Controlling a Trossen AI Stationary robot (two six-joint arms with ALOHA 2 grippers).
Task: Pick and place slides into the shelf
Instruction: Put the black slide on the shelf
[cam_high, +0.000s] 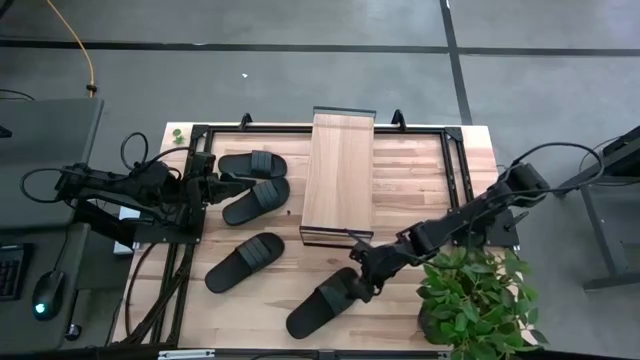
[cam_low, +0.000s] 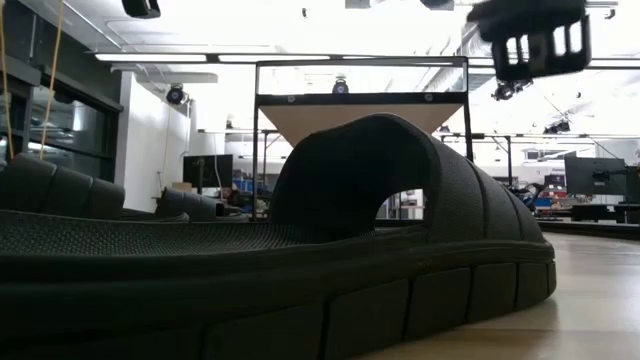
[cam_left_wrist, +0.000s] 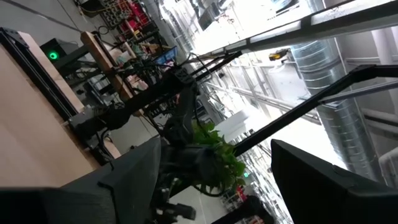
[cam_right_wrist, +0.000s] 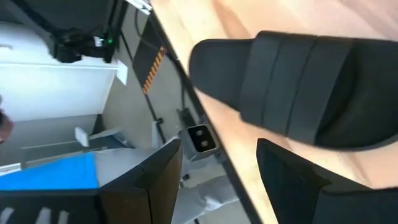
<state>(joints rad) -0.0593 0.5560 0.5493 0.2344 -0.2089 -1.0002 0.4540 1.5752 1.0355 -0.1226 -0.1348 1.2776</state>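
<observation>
1. Grey concrete floor surrounds a light wood tabletop (cam_high: 420, 180) in the high view. The shelf (cam_high: 338, 175), a narrow plank rack on a thin black frame, stands near mid-table. All four slides lie on the table, none on the shelf: two (cam_high: 253, 164) (cam_high: 256, 201) to the left of it, one (cam_high: 244, 262) lower left, one (cam_high: 328, 303) near the front edge. A potted plant (cam_high: 478, 300) sits at the front right corner.
2. High view, arms: the right gripper (cam_high: 372, 274) sits at the toe end of the front slide; the left gripper (cam_high: 215, 186) is between the two upper-left slides. Contact with either cannot be told.
3. Low view: a matte black slide (cam_low: 330, 250) fills the foreground, its ribbed strap arching over a segmented sole. The shelf (cam_low: 360, 110) rises behind it; a dark gripper (cam_low: 530, 40) hangs at upper right.
4. Left wrist view: fingers (cam_left_wrist: 130, 180) are spread apart with nothing between them, facing across the room toward the plant (cam_left_wrist: 214, 155).
5. Right wrist view: fingers (cam_right_wrist: 292, 180) are spread, empty, with a slide's strap (cam_right_wrist: 305, 87) just beyond them near the table edge.
6. Judgement: the step appears to be the approach to a first pick, probably the front slide. Next, the right gripper needs to straddle the strap or sole edge and close, then lift and carry it to the shelf.
</observation>
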